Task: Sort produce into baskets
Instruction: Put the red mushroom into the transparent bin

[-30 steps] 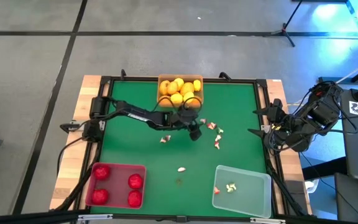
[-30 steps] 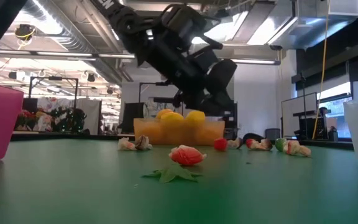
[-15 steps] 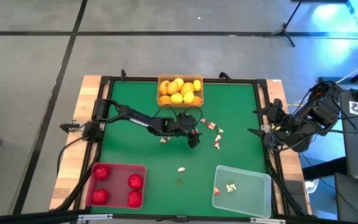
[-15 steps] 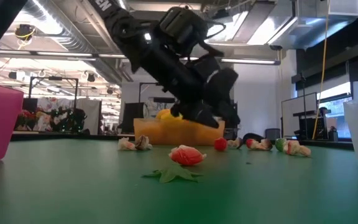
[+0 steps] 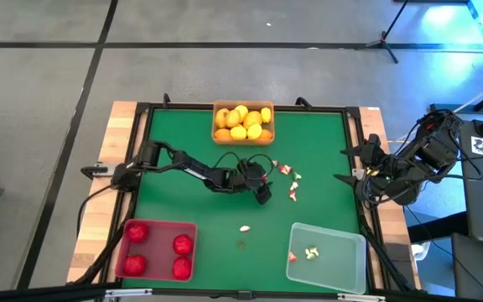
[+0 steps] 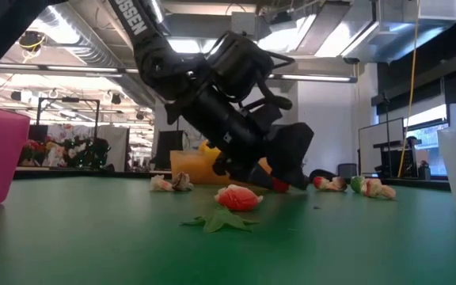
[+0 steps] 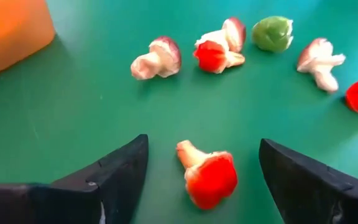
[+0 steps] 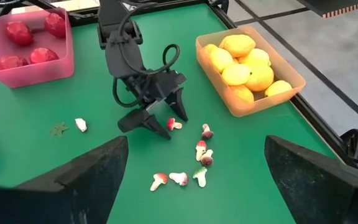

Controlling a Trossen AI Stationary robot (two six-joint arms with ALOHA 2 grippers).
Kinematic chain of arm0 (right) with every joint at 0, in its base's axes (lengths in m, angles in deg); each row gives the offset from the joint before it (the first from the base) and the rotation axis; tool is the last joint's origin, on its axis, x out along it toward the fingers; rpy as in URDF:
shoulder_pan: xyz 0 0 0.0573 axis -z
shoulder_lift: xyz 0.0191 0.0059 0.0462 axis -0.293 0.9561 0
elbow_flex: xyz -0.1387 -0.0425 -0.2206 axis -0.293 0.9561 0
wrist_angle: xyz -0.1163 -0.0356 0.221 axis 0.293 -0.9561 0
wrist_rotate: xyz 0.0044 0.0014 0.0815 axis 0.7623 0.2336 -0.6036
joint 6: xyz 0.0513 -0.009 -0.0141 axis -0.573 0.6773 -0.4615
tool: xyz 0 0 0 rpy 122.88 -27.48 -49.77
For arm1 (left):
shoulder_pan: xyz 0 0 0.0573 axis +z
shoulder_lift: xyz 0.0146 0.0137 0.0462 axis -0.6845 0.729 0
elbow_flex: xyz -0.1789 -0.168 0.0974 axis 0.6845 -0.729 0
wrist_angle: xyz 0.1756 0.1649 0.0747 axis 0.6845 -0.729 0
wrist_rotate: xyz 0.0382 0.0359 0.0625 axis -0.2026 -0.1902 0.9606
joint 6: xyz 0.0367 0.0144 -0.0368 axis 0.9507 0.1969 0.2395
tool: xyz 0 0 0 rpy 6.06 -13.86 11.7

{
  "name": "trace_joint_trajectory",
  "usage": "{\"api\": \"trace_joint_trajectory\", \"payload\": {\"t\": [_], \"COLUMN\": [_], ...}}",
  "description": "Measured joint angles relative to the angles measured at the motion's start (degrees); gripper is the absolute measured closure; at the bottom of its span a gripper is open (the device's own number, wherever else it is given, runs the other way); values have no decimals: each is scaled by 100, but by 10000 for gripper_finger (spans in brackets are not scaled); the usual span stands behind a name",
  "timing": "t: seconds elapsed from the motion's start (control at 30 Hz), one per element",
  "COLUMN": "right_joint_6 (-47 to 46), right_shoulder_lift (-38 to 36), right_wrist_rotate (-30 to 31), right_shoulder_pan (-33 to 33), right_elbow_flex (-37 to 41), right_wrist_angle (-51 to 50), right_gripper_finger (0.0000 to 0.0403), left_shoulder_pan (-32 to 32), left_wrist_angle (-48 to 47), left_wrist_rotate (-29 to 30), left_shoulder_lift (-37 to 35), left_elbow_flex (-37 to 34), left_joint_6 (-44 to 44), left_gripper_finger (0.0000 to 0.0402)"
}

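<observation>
On the green table [image 5: 183,201], we found the left end effector [image 5: 262,192] lowered near the middle, its two dark fingers [image 7: 114,177] spread apart on either side of a small red-capped mushroom piece [image 7: 207,174] and not touching it. In the left wrist view that same piece [image 8: 173,124] lay between the open fingers. The left arm reached in from the table's left edge.

Just beyond the left end effector we saw a loose scatter of small whitish-and-red bits [image 5: 290,174], with one green piece [image 7: 272,33] among them. A further whitish-and-red bit [image 5: 245,227] lay alone nearer the front edge, beside a small green leaf scrap [image 5: 241,245].

The orange basket [image 5: 267,138] stood at the back edge, filled with yellow and orange fruits [image 5: 240,122]. The red basket [image 5: 158,226] sat at the front left corner holding four red round fruits [image 5: 182,244]. The clear basket [image 5: 355,243] sat at the front right with a few small bits [image 5: 311,252] inside.

The right end effector [image 8: 194,180] waited off the table's right side, its fingers held wide apart and gripping nothing.
</observation>
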Motion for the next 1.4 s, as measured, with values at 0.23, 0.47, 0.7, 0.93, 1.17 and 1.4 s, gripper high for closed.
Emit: {"api": "trace_joint_trajectory", "payload": {"t": [0.23, 0.47, 0.7, 0.93, 1.17, 1.4], "right_joint_6": [0, -1, -146, -212, -193, -191], "right_shoulder_lift": [0, 0, 29, 42, 42, 53], "right_wrist_rotate": [-66, -64, -63, -66, -12, -8], "right_shoulder_pan": [1, 1, -1, -1, -1, 1], "right_elbow_flex": [0, 0, 0, 0, 0, 0], "right_wrist_angle": [-3, 14, 38, 36, 34, 31], "right_gripper_finger": [29, 29, 29, 29, 29, 29], "left_shoulder_pan": [-256, -373, -346, -296, -342, -478], "left_wrist_angle": [-211, -238, -201, -171, -136, 170], "left_wrist_rotate": [453, 655, 810, 859, 799, 769], "left_shoulder_lift": [9, 15, 26, 24, -50, -278], "left_elbow_flex": [-9, -18, -22, -29, -37, 10], "left_joint_6": [-166, -303, -342, -450, -388, -390], "left_gripper_finger": [151, 198, 244, 278, 308, 319]}}
